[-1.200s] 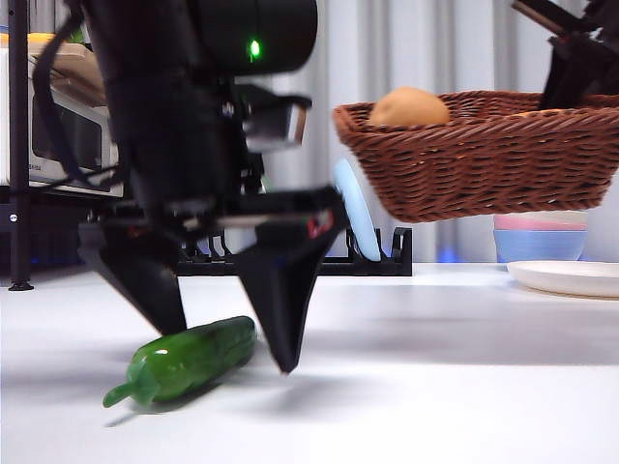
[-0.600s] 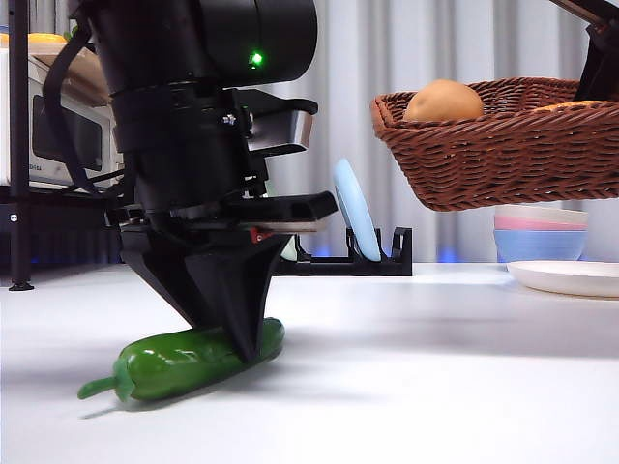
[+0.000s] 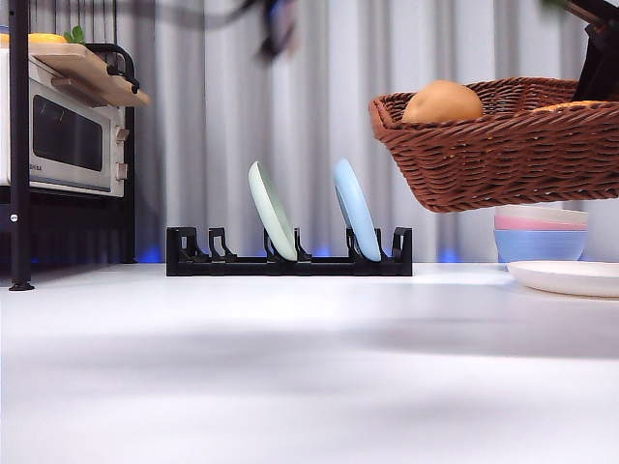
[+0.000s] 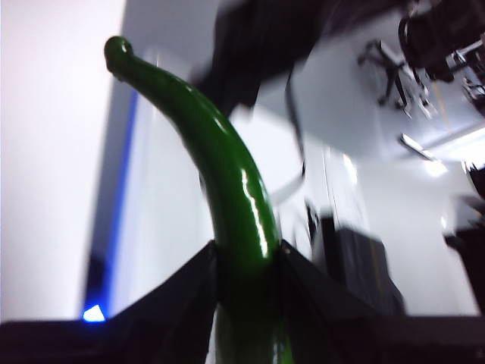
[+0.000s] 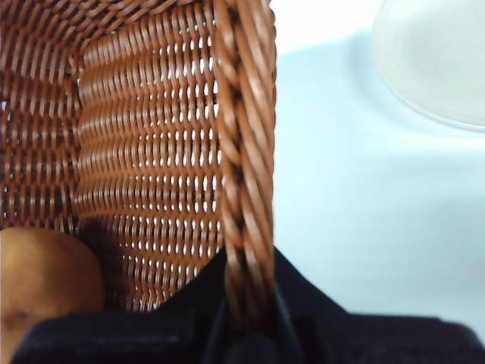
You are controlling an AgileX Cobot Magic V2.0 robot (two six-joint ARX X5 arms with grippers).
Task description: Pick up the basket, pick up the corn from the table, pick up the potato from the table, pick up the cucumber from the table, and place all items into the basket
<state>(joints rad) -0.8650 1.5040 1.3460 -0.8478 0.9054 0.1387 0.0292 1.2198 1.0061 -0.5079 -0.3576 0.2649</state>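
Note:
My left gripper (image 4: 244,254) is shut on the glossy green cucumber (image 4: 227,174), whose curved stem points away from the jaws. It is lifted high; the front view catches only a dark blur (image 3: 280,24) at the top. My right gripper (image 5: 246,265) is shut on the braided rim of the brown wicker basket (image 5: 151,136), which hangs in the air at the right (image 3: 503,155). The tan potato (image 3: 443,101) lies inside it and shows again in the right wrist view (image 5: 42,273). An orange-yellow sliver of the corn (image 3: 578,104) peeks over the rim.
A black dish rack (image 3: 290,261) with two upright plates stands at the back. A microwave on a shelf (image 3: 63,145) is at the left. Stacked pastel bowls (image 3: 540,237) and a white plate (image 3: 571,277) sit under the basket on the white table (image 3: 290,367).
The left gripper shut on the cucumber lying on the table and lifted it up out of the front view. The basket shifted a little right, then held still.

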